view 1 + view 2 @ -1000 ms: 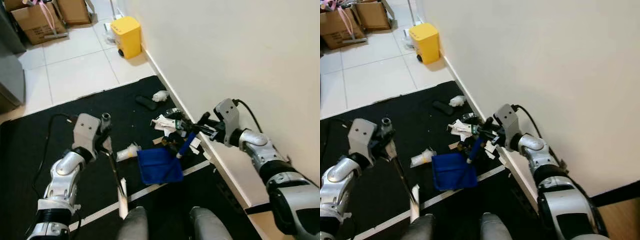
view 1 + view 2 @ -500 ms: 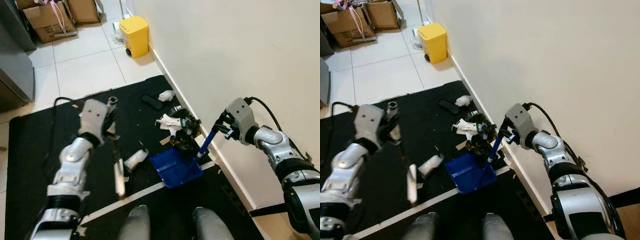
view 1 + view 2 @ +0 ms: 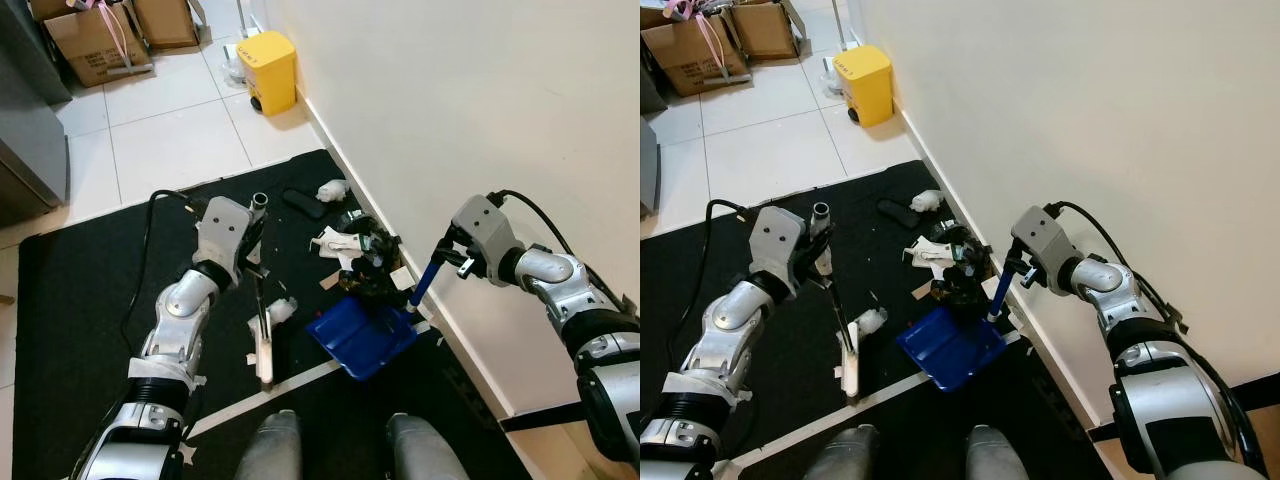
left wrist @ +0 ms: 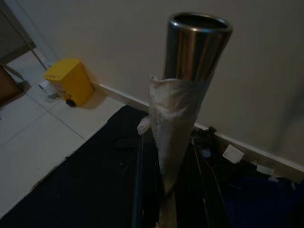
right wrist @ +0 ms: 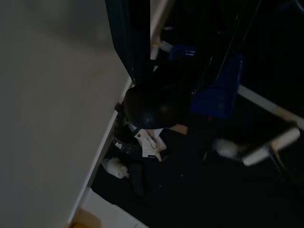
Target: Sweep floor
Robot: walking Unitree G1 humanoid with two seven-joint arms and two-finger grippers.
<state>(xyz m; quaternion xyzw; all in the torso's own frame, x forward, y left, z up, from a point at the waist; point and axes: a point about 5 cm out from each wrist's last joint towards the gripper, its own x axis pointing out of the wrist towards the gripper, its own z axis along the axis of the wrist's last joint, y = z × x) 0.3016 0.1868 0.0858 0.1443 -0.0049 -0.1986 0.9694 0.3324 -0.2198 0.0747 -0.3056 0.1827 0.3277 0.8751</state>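
On the black mat (image 3: pixel 80 300), the blue dustpan (image 3: pixel 362 338) rests near the robot's feet, its handle (image 3: pixel 422 283) gripped by the right gripper (image 3: pixel 447 256) near the wall (image 3: pixel 480 110). The left gripper (image 3: pixel 250 240) clasps the broom (image 3: pixel 262 320), whose head is beside a crumpled white scrap (image 3: pixel 282 311). Beyond the dustpan lies a litter pile (image 3: pixel 355 250); farthest, a yellow bin (image 3: pixel 270 70).

eye views: bright, even indoor light, sharp, no motion blur | wall (image 3: pixel 480 90) evenly lit, no glare | black mat (image 3: pixel 90 290) swallows shadow detail | wrist views: dim and underexposed, grainy | left wrist: steel tube end (image 4: pixel 198 42) close, slightly soft | right wrist: foreground dark and blurred
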